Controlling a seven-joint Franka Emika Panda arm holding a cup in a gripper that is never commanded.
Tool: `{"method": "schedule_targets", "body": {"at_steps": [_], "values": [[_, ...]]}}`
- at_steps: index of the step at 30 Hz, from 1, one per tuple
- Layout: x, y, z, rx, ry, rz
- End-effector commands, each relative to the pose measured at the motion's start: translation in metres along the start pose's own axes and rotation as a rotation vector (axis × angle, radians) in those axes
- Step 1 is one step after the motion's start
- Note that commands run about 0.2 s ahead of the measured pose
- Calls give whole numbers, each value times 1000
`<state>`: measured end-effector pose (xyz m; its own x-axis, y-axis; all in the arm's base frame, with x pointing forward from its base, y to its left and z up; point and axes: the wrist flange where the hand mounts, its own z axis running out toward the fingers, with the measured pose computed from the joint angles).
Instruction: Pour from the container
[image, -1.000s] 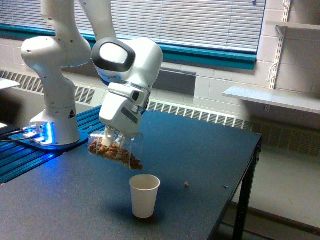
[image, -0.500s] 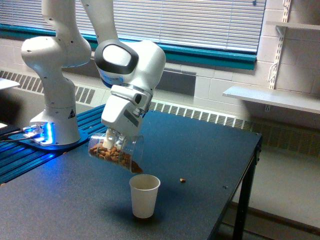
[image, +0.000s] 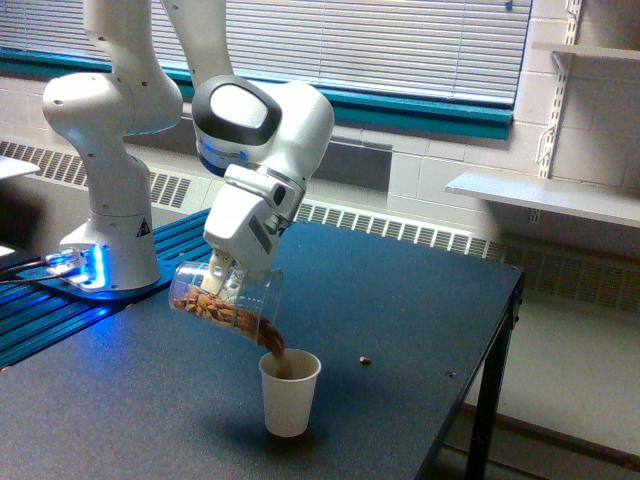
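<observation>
The container (image: 222, 299) is a clear plastic cup with brown nut-like pieces inside, tipped steeply so its mouth points down toward the exterior view's right. My gripper (image: 226, 280) is shut on it from above. A stream of brown pieces (image: 272, 342) runs from its lip into the white paper cup (image: 289, 392), which stands upright on the dark table just below and to the exterior view's right of the container. Some brown pieces show inside the paper cup's rim.
One stray brown piece (image: 365, 358) lies on the dark table (image: 420, 300) to the exterior view's right of the paper cup. The arm's white base (image: 105, 215) stands at the back left on blue rails. The table's edge runs along the right side.
The container has tipped further and risen slightly at its base. Brown pieces now fall into the paper cup. The stray piece on the table shifted a little between the earliest frame and the later ones.
</observation>
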<state>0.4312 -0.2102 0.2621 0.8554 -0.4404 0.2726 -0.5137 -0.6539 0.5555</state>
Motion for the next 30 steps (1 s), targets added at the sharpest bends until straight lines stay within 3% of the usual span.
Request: {"method": "schedule_targets", "body": {"at_steps": [1,30], "values": [[4,6,1,-27,11,-34],[8,6,-9,-82,44,-87]]}}
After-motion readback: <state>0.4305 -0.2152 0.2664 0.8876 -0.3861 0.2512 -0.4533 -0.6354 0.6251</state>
